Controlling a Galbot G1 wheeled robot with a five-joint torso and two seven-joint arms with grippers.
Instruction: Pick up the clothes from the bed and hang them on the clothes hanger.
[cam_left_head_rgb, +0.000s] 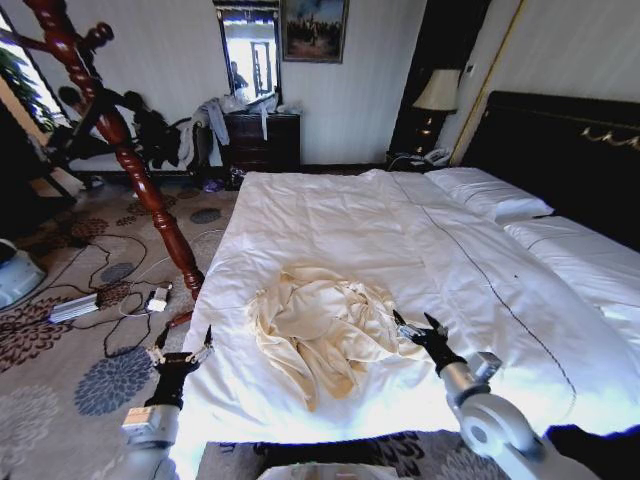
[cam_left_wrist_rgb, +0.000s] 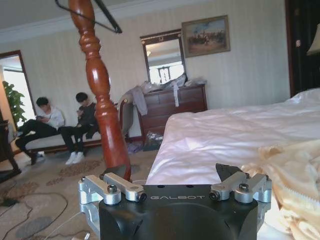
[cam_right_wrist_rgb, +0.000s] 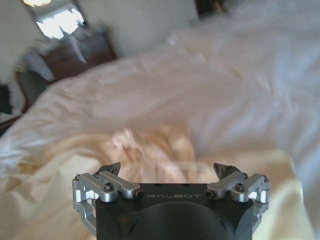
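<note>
1. Nearby, left of the bed (cam_left_head_rgb: 420, 240): a red-brown turned wooden coat stand (cam_left_head_rgb: 120, 140) rises from the patterned carpet (cam_left_head_rgb: 100, 380), with cables and a power strip (cam_left_head_rgb: 75, 307) at its foot. It stands between the left arm and the far wall.
2. Clothes hanger (cam_left_wrist_rgb: 92, 15): slim, black, seen in the left wrist view up beside the stand's post.
3. Far wall: dark dresser (cam_left_head_rgb: 262, 140) draped with grey garments, mirror (cam_left_head_rgb: 250, 50) and framed painting (cam_left_head_rgb: 314, 28) above.
4. Clothes (cam_left_head_rgb: 320, 325): pale cream-yellow, thin fabric, lying crumpled in a loose heap on the white duvet near the bed's near edge.
5. Left gripper (cam_left_head_rgb: 180, 350): fingers spread wide, holding nothing, over the floor just beside the bed's left edge.
6. Right gripper (cam_left_head_rgb: 418, 328): fingers spread wide, holding nothing, at the garment's right edge.
</note>
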